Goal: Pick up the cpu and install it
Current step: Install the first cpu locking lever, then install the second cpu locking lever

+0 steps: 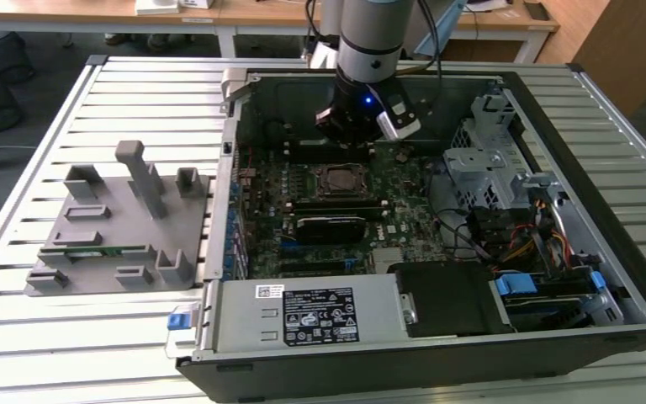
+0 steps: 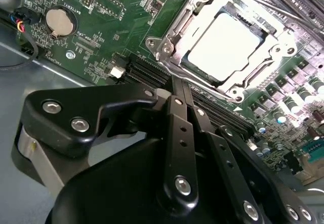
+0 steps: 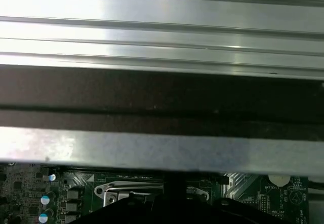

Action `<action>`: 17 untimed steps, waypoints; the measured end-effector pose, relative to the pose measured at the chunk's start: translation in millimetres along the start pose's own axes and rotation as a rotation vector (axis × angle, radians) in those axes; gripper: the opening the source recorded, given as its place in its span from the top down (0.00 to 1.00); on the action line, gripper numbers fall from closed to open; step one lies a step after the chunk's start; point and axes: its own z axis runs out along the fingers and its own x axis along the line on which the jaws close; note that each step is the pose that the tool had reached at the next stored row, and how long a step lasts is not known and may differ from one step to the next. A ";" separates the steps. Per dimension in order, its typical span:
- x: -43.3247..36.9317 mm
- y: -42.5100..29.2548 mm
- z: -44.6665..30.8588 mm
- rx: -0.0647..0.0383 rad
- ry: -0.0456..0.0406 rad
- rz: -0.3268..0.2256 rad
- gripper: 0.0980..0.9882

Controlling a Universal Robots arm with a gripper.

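The tool hangs inside the open computer case, over the far portion of the motherboard, just beyond the socket toward 12 o'clock in the exterior view. In the second wrist view the tool's fingers lie pressed together with nothing between them; the tool is closed and empty.

The cpu sits in the socket of the motherboard, its pale metal top facing up and framed by the metal retention bracket. In the exterior view the cpu is at the centre of the board, at 6 o'clock from the tool and apart from it. The tool does not touch the cpu.

A round coin battery is mounted on the board at 9 o'clock from the socket in the second wrist view.

In the exterior view a grey fixture with upright posts stands on the slatted metal worktop, at 9 o'clock from the case. A green memory stick lies in the fixture's near portion. The power supply occupies the case's near edge at 6 o'clock.
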 end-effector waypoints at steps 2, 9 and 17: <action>-0.2 -0.3 -0.1 0.000 0.0000 0.000 0.98; -0.5 -2.4 -0.3 0.000 0.0001 0.000 0.98; -0.6 -9.1 -1.1 0.000 0.0001 0.000 0.98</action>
